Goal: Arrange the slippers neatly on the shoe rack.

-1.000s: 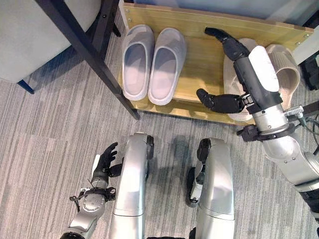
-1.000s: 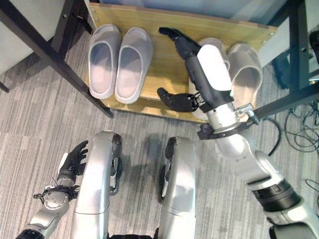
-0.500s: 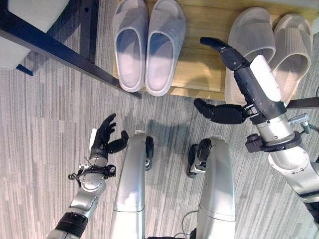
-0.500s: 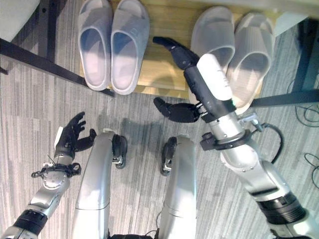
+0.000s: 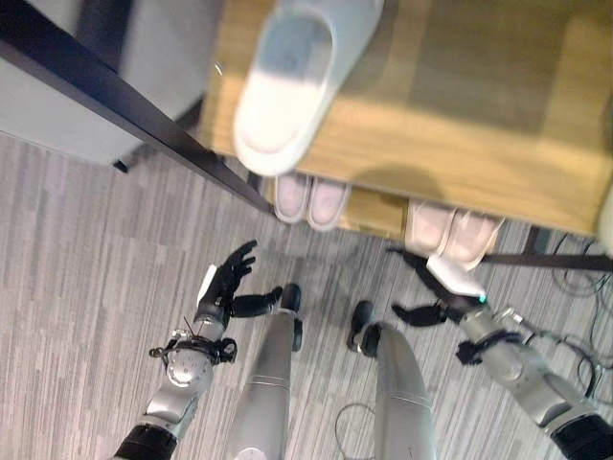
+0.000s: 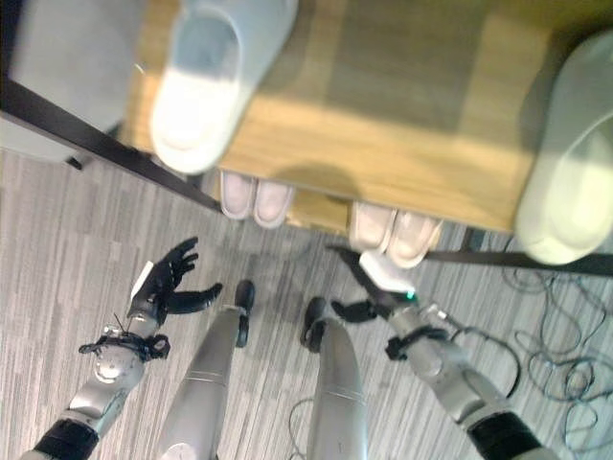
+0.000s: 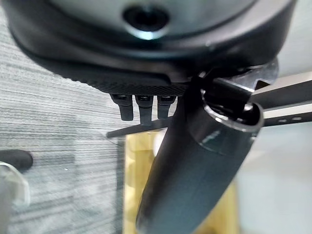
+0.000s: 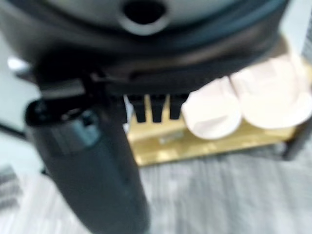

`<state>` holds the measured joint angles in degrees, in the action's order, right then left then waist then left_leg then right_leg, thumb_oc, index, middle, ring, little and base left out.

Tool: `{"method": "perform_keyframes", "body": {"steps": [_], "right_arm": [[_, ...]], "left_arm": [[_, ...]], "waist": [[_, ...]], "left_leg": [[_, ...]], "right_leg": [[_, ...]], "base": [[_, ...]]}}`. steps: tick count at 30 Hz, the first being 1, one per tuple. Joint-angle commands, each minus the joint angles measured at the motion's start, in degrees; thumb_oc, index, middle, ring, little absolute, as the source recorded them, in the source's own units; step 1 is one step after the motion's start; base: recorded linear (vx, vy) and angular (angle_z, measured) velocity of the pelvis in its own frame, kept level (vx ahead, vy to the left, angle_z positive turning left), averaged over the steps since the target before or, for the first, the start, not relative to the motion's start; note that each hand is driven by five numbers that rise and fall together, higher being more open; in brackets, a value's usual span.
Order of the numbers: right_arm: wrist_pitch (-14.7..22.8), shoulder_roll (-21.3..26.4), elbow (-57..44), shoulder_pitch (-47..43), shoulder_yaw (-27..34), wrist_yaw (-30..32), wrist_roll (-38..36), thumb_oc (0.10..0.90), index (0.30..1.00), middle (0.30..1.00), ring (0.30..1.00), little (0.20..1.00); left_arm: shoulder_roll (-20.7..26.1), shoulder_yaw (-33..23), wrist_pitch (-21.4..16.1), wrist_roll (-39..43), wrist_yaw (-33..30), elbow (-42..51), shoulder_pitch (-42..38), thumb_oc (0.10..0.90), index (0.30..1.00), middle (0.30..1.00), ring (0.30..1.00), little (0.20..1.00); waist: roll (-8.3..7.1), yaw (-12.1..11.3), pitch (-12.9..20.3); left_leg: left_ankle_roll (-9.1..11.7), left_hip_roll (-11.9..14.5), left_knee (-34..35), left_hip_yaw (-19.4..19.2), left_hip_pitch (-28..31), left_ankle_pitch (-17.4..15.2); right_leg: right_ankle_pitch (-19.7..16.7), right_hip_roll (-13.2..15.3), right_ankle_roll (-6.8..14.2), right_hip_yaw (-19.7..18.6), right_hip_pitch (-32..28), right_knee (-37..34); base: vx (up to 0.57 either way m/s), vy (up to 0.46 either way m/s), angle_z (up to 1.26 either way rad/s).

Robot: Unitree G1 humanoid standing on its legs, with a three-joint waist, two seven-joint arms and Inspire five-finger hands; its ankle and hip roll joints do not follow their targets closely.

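On the rack's lower wooden shelf (image 8: 195,146), the heels of a grey pair of slippers (image 5: 308,199) and a beige pair (image 5: 452,233) poke out side by side under the upper shelf (image 5: 460,144). On that upper shelf lie a pale grey slipper (image 5: 287,77) at the left and another pale slipper (image 6: 575,163) at the far right. My right hand (image 5: 436,287) hangs open over the carpet just in front of the beige pair (image 8: 248,97), touching nothing. My left hand (image 5: 225,287) is open over the carpet, in front of the grey pair, holding nothing.
A black metal bar (image 5: 124,105) slants across the left, in front of the rack's left end. Grey striped carpet (image 5: 86,287) lies before the rack. Loose cables (image 6: 565,383) lie on the floor at the right.
The camera has lifted, bringing the upper shelf and its slippers into view. My right hand has drawn back from beside the beige pair to above the carpet. The left hand stays open.
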<state>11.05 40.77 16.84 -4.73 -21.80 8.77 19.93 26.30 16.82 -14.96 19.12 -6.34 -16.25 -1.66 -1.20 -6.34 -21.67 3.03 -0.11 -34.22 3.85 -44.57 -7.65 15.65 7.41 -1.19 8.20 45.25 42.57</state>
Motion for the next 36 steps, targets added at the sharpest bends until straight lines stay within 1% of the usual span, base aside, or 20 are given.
{"method": "perform_keyframes", "body": {"steps": [1,2,3,4,7,8,9,10,11,12,13,15,16,18,19,22,23,29,32,36], "right_arm": [[1.25,-3.35,4.24,2.42,-0.63,1.81,-1.62,0.800,0.900,0.900,0.900,0.900],[1.06,-5.10,7.06,2.85,-0.49,1.98,-3.16,0.800,0.900,0.900,0.900,0.900],[1.11,-5.15,7.15,2.82,-0.52,2.03,-3.15,0.800,0.900,0.900,0.900,0.900],[0.19,-8.12,13.29,2.78,-0.80,2.65,-3.96,0.800,0.900,0.900,0.900,0.900],[-0.53,-11.52,20.09,3.02,0.18,3.53,-6.09,0.800,0.900,0.900,0.900,0.900],[-0.49,-11.56,20.16,2.99,0.15,3.56,-6.09,0.800,0.900,0.900,0.900,0.900],[-0.75,-12.41,22.01,2.94,0.29,3.71,-6.47,0.800,0.900,0.900,0.900,0.900],[-1.07,-13.53,25.00,3.03,0.75,3.68,-7.12,0.800,0.900,0.900,0.900,0.900],[-1.05,-13.52,25.03,3.00,0.79,3.69,-7.12,0.800,0.900,0.900,0.900,0.900],[-1.32,-14.34,27.47,3.27,1.35,3.86,-7.19,0.800,0.900,0.900,0.900,0.900],[-1.33,-14.65,28.26,3.53,1.50,3.76,-7.35,0.800,0.900,0.900,0.900,0.900],[-1.24,-15.13,29.02,3.77,1.72,3.63,-7.51,0.800,0.900,0.900,0.900,0.900],[-1.25,-15.69,29.92,4.46,2.35,3.43,-7.51,0.800,0.900,0.900,0.900,0.900],[-1.22,-16.14,30.56,4.93,2.61,3.35,-7.60,0.800,0.900,0.900,0.900,0.900],[-1.26,-16.82,31.28,5.53,3.17,3.22,-8.10,0.800,0.900,0.900,0.900,0.900],[-1.29,-17.26,31.87,6.16,3.49,2.90,-8.46,0.800,0.900,0.900,0.900,0.900],[-1.38,-17.59,32.58,6.64,4.12,2.98,-8.94,0.800,0.900,0.900,0.900,0.900],[-1.55,-18.36,34.15,7.23,4.73,3.72,-9.86,0.800,0.900,0.900,0.900,0.900],[-1.72,-18.62,34.45,7.93,4.55,3.71,-10.06,0.800,0.900,0.900,0.900,0.900],[-1.84,-18.87,34.37,8.76,4.54,3.66,-10.18,0.800,0.900,0.900,0.900,0.900]], "left_arm": [[0.52,1.66,-3.21,-1.15,2.42,-0.75,1.26,0.800,0.900,0.900,0.900,0.900],[0.42,2.04,-2.91,-1.56,2.78,-1.23,1.65,0.800,0.900,0.900,0.900,0.900],[0.45,2.06,-2.91,-1.56,2.78,-1.23,1.66,0.800,0.900,0.900,0.900,0.900],[0.26,2.53,-2.40,-1.91,3.70,-2.23,2.57,0.800,0.900,0.900,0.900,0.900],[-0.31,2.48,-1.64,-2.85,3.79,-3.45,3.71,0.800,0.900,0.900,0.900,0.900],[-0.29,2.46,-1.64,-2.85,3.79,-3.44,3.72,0.800,0.900,0.900,0.900,0.900],[-0.61,2.45,-1.41,-3.01,3.86,-3.89,3.94,0.800,0.900,0.900,0.900,0.900],[-1.12,2.56,-1.00,-3.68,4.07,-4.62,4.00,0.800,0.900,0.900,0.900,0.900],[-1.13,2.59,-1.00,-3.68,4.06,-4.62,3.95,0.800,0.900,0.900,0.900,0.900],[-1.17,2.45,-0.75,-4.14,4.24,-4.32,4.53,0.800,0.900,0.900,0.900,0.900],[-1.07,2.45,-0.65,-4.50,4.40,-4.13,4.91,0.800,0.900,0.900,0.900,0.900],[-0.92,2.34,-0.60,-4.98,4.40,-3.78,5.36,0.800,0.900,0.900,0.900,0.900],[-0.58,1.83,-0.45,-5.26,4.63,-2.89,6.21,0.800,0.900,0.900,0.900,0.900],[-0.40,1.62,-0.37,-5.20,4.81,-2.11,6.79,0.800,0.900,0.900,0.900,0.900],[0.06,1.15,-0.34,-4.76,5.44,-0.39,7.67,0.800,0.900,0.900,0.900,0.900],[0.82,0.92,-0.21,-3.93,6.36,1.89,8.64,0.800,0.900,0.900,0.900,0.900],[1.25,0.89,-0.34,-2.78,7.08,4.40,9.17,0.800,0.900,0.900,0.900,0.900],[1.27,1.35,-0.66,-0.45,8.18,8.49,9.14,0.800,0.900,0.900,0.900,0.900],[1.20,1.52,-1.25,1.50,8.46,13.06,8.56,0.800,0.900,0.900,0.900,0.900],[0.58,1.24,-1.50,2.23,8.06,15.18,7.89,0.800,0.900,0.900,0.900,0.900]], "waist": [[0.26,-0.79,6.44],[0.53,-1.19,6.93],[0.63,-1.21,6.74],[0.86,-1.54,8.09],[1.20,-1.57,9.83],[1.23,-1.57,9.64],[1.19,-1.75,10.20],[1.43,-1.68,11.60],[1.57,-1.71,11.58],[1.77,-1.64,13.29],[1.75,-1.65,14.05],[1.76,-1.64,14.55],[1.84,-1.56,15.90],[1.90,-1.52,16.23],[2.03,-1.52,17.06],[2.13,-1.62,17.48],[2.31,-1.54,17.77],[3.11,-1.41,17.81],[3.69,-0.82,17.70],[4.00,-0.39,17.86]], "left_leg": [[2.66,0.77,19.12,2.04,6.54,11.28],[2.72,0.93,22.37,1.96,8.84,13.94],[2.73,1.03,22.78,2.03,9.27,14.16],[3.14,1.39,27.90,1.93,14.19,15.87],[3.61,1.59,33.62,1.56,20.50,17.69],[3.63,1.64,33.79,1.57,20.82,17.75],[3.96,1.69,35.52,1.42,22.59,18.35],[4.29,1.85,37.96,1.11,25.60,18.99],[4.25,1.94,38.04,1.17,25.54,19.20],[4.68,2.09,39.19,0.90,27.55,19.55],[4.78,2.04,39.22,0.69,28.32,19.35],[4.95,1.96,39.22,0.58,29.34,19.21],[5.27,1.71,39.22,0.38,30.40,19.37],[5.41,1.70,39.22,0.18,31.23,19.37],[5.69,1.65,39.22,-0.23,32.12,19.56],[5.92,1.68,39.22,-0.61,33.16,19.62],[5.98,1.61,39.22,-0.92,33.82,19.60],[5.54,1.81,39.22,-1.54,34.89,19.05],[5.26,1.91,39.22,-2.54,35.40,18.68],[5.11,1.94,39.22,-3.05,35.98,18.34]], "right_leg": [[-0.25,-0.34,3.34,5.45,-12.17,-11.56],[-2.76,-1.09,3.44,6.70,-14.22,-14.27],[-3.01,-1.23,3.44,6.78,-14.68,-14.72],[-4.29,-2.42,3.96,7.74,-19.83,-20.01],[-6.32,-4.35,4.72,8.41,-26.73,-27.07],[-6.44,-4.43,4.71,8.42,-27.08,-27.33],[-7.22,-4.77,5.06,8.73,-29.38,-29.86],[-8.21,-5.29,5.46,8.77,-32.75,-33.45],[-8.59,-5.42,5.47,8.83,-32.81,-33.76],[-9.30,-5.91,5.87,8.93,-35.84,-37.06],[-9.79,-6.09,5.95,8.91,-37.17,-38.46],[-10.32,-6.37,6.08,8.97,-38.93,-40.23],[-10.68,-6.67,6.13,8.82,-41.25,-42.19],[-11.00,-6.84,6.24,8.90,-42.92,-43.60],[-11.19,-7.06,6.27,8.76,-44.87,-45.11],[-11.40,-7.24,6.29,8.49,-46.83,-46.56],[-11.54,-7.38,6.40,8.14,-47.92,-47.46],[-11.33,-7.26,7.08,7.44,-47.97,-47.57],[-11.66,-6.96,7.49,6.85,-47.93,-47.57],[-11.61,-6.96,7.57,6.66,-48.12,-47.57]], "base": [[0.01,-0.081,-0.05],[0.01,-0.080,-0.03],[0.03,-0.081,-0.01],[0.10,-0.096,0.01],[0.10,-0.083,0.07],[0.07,-0.074,0.08],[0.09,-0.080,-0.01],[0.08,-0.074,-0.05],[0.14,-0.075,-0.04],[0.10,-0.063,-0.01],[0.15,-0.091,-0.01],[0.09,-0.053,-0.01],[0.10,-0.055,0.03],[0.09,-0.050,0.02],[0.08,-0.037,-0.04],[0.07,-0.033,-0.06],[0.00,0.000,0.00],[0.00,-0.006,-0.03],[0.01,-0.004,-0.11],[0.02,-0.001,-0.05]]}}
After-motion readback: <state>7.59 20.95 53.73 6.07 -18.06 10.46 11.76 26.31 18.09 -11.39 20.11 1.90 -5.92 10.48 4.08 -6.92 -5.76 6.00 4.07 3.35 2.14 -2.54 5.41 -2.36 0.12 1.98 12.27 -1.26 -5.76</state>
